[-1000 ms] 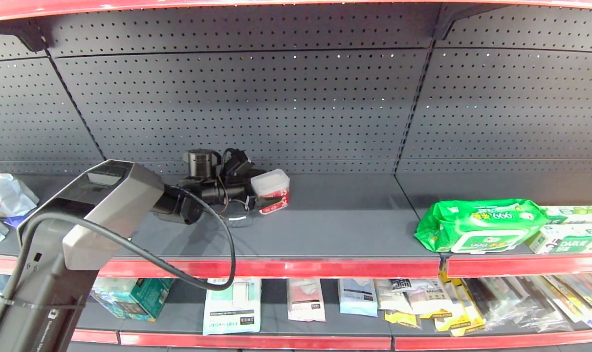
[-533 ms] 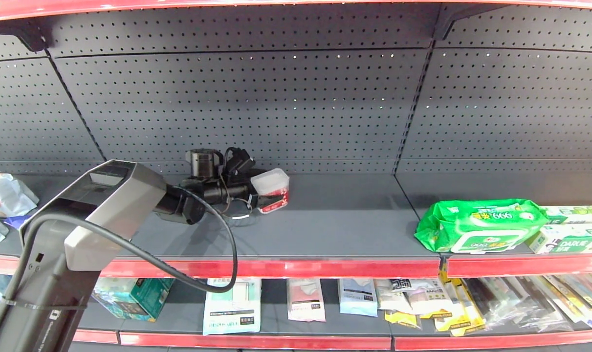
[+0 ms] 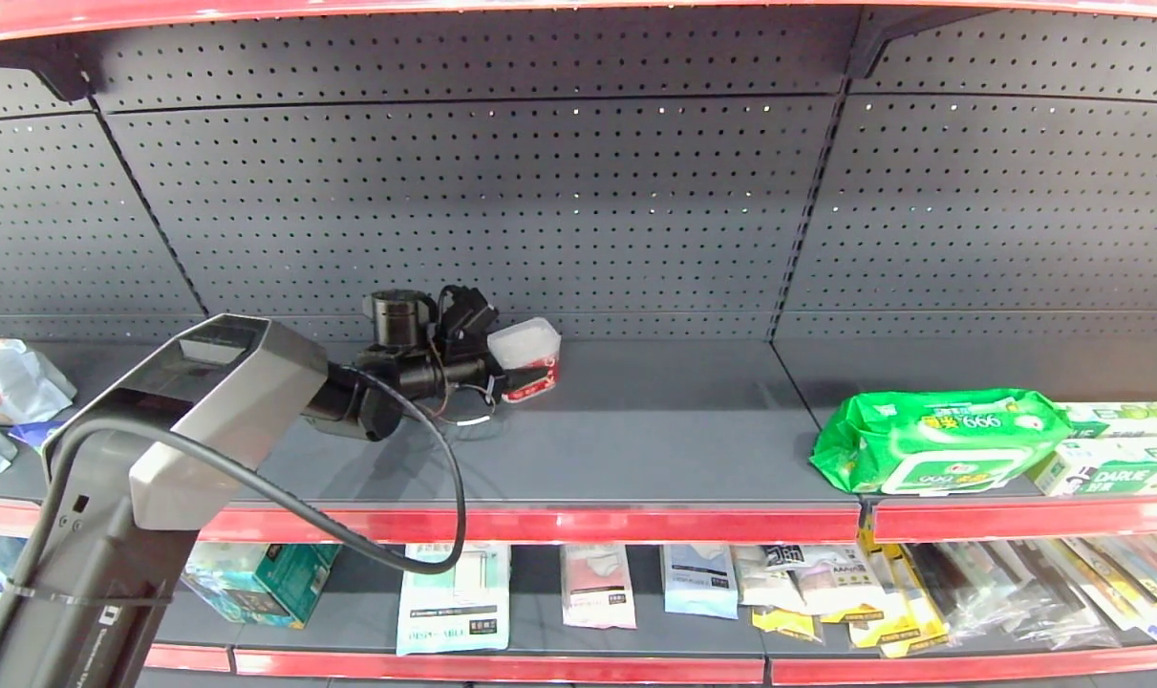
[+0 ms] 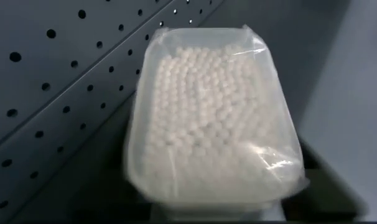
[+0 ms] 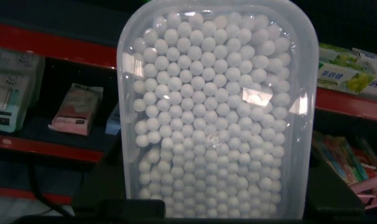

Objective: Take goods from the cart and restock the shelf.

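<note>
Seemingly pinched by the left gripper [image 3: 503,376], whose fingers are mostly hidden behind it, a box of cotton swabs [image 3: 530,346] is at the back of the shelf [image 3: 654,430], near the pegboard wall [image 3: 635,210]. The right gripper [image 5: 216,202] clamps a second swab box [image 5: 216,106], its fingers cut off at the edge.

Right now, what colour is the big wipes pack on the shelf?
Bright green pack with a white label; the head view shows it best.
</note>
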Tool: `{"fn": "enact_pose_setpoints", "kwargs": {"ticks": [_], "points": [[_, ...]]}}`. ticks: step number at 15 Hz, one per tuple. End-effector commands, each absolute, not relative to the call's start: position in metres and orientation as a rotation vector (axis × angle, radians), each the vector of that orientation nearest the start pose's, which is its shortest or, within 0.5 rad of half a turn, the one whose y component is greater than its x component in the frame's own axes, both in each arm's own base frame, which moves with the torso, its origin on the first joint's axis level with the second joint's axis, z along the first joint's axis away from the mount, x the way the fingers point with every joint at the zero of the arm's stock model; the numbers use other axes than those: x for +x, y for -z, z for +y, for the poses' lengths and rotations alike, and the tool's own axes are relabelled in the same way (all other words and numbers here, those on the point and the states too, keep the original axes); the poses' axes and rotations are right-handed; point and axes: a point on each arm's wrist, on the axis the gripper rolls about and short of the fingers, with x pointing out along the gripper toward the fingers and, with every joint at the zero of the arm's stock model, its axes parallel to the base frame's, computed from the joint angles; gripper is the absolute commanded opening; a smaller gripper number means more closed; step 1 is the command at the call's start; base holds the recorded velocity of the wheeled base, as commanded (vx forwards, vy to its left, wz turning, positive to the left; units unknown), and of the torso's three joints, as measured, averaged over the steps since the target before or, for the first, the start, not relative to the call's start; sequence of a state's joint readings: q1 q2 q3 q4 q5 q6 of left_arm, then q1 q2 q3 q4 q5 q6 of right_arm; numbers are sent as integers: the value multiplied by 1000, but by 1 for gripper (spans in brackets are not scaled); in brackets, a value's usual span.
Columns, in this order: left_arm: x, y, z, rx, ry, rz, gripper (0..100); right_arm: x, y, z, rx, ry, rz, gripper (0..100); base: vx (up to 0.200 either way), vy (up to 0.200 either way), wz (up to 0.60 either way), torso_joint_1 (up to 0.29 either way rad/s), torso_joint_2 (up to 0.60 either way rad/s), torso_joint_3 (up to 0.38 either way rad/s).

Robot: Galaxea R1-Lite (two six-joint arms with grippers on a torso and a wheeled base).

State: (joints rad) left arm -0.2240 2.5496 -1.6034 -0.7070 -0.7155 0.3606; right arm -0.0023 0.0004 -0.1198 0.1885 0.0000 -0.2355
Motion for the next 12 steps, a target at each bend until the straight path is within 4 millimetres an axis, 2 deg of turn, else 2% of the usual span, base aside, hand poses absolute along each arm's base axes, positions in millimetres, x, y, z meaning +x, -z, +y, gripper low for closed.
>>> {"fn": "enact_pose_setpoints", "kwargs": {"ticks": [1, 4, 6, 10, 12], "points": [[490, -46, -127, 271, 967, 71, 0, -33, -89, 0, -236, -7, 69, 0, 0, 0, 0, 0, 0, 0], [489, -47, -126, 268, 981, 70, 0, -33, -89, 0, -236, -5, 69, 0, 0, 0, 0, 0, 0, 0], [482, -51, -123, 260, 1052, 40, 0, -33, -89, 0, -236, -5, 69, 0, 0, 0, 0, 0, 0, 0], [438, -63, -114, 236, 1149, 98, 0, -33, -89, 0, -234, -8, 69, 0, 0, 0, 0, 0, 0, 0], [419, -61, -104, 240, 1198, 113, 0, -33, -89, 0, -234, -7, 69, 0, 0, 0, 0, 0, 0, 0]]}}
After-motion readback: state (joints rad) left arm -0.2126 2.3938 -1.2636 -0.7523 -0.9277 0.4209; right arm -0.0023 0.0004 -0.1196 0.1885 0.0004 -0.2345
